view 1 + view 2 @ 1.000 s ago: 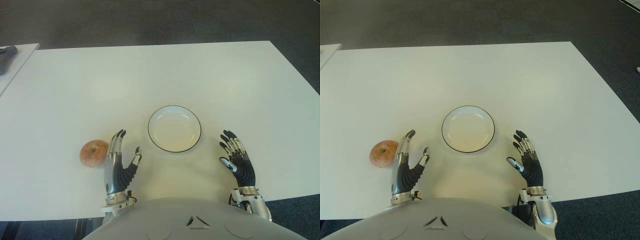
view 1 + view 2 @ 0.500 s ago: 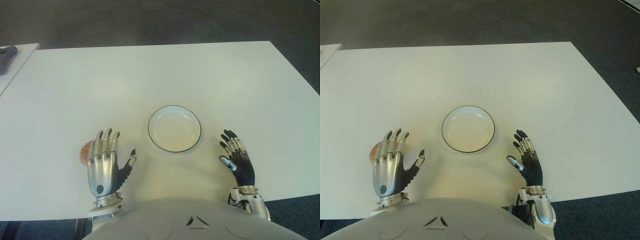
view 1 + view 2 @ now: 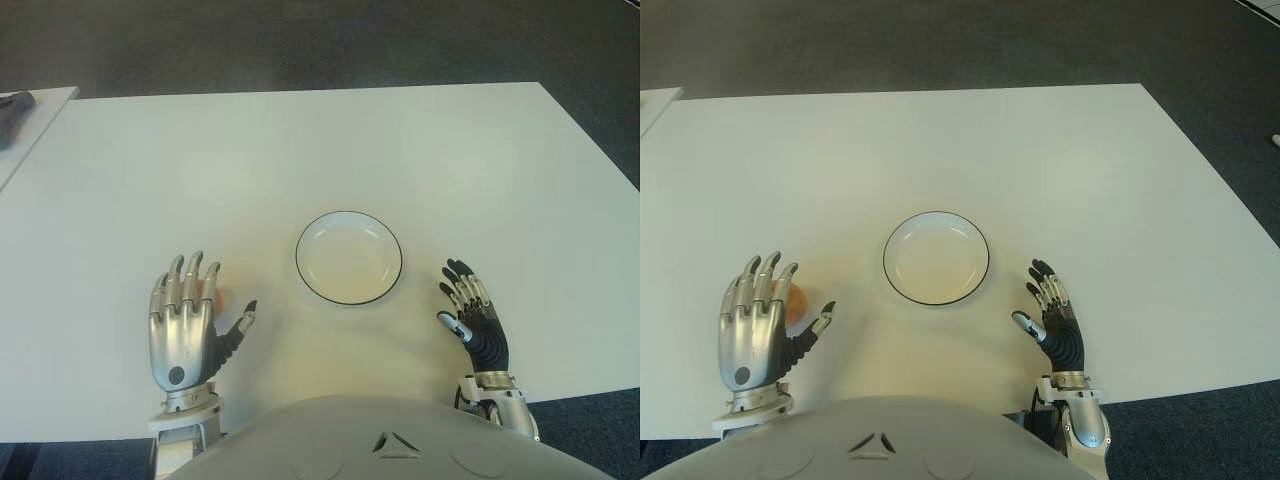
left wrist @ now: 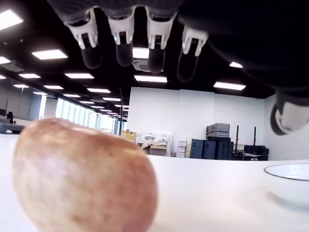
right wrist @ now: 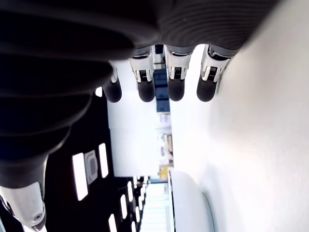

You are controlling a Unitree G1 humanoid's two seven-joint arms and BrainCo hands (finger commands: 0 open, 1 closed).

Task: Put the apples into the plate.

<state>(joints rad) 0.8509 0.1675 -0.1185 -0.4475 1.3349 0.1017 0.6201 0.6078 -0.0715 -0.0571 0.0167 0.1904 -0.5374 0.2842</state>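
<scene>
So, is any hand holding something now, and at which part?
Nothing is held. The left hand hovers palm-down over the apple with open fingers; the right hand shows open beside the plate.

A white table (image 3: 300,150) fills most of both eye views, its surface bare but for a plate and an apple, and evenly lit. Beyond its far edge and past its right side lies dark grey carpet (image 3: 300,40). At the far left a second white table (image 3: 30,125) stands just beside the first, a narrow gap between them, and a dark object (image 3: 12,104) lies on its corner, too cut off to identify. The left wrist view shows a large room behind the table: a black ceiling with rows of bright light panels (image 4: 50,54), a white back wall (image 4: 193,116), a stack of dark cases (image 4: 217,142) against it, and some cardboard boxes (image 4: 154,147) nearer the middle.
</scene>
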